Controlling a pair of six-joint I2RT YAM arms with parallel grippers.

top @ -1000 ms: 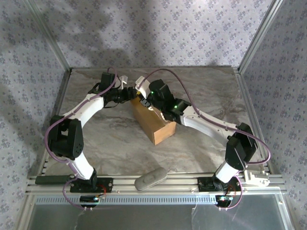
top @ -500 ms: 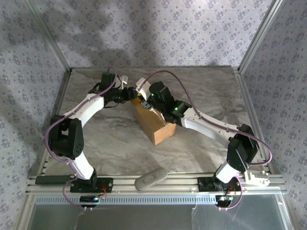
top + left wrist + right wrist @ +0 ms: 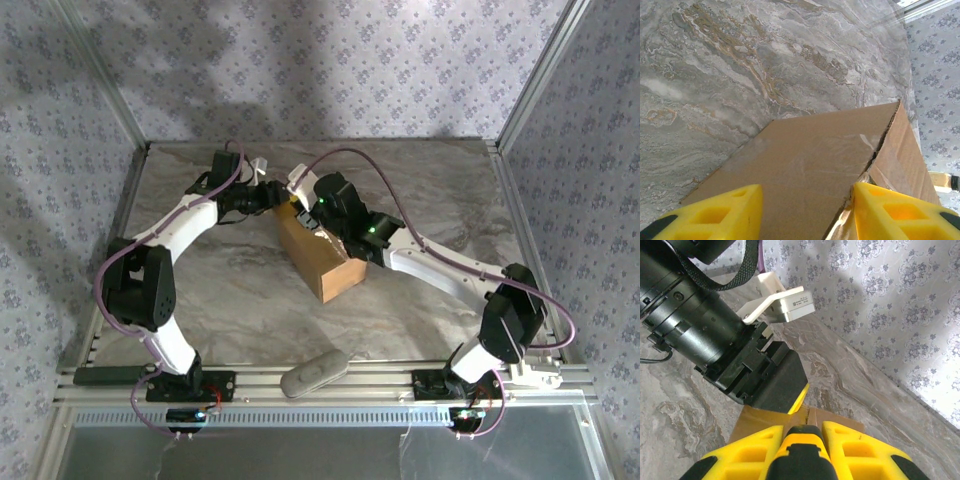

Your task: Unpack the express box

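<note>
On marble-look table [image 3: 230, 290]: rectangular brown cardboard express box [image 3: 318, 262], glossy tape [image 3: 862, 142].

Marbled grey worktop [image 3: 420, 190], floral-papered walls [image 3: 330, 70] around it. A grey oval object [image 3: 314, 372] lies on the near metal rail [image 3: 255, 383]; black bar [image 3: 100, 376] at left, white part [image 3: 535, 372] at right.

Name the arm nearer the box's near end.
Right. The right arm has its forearm beside the near right corner of the box. The left arm stands off to the left, with its tool at the box's far end.
</note>
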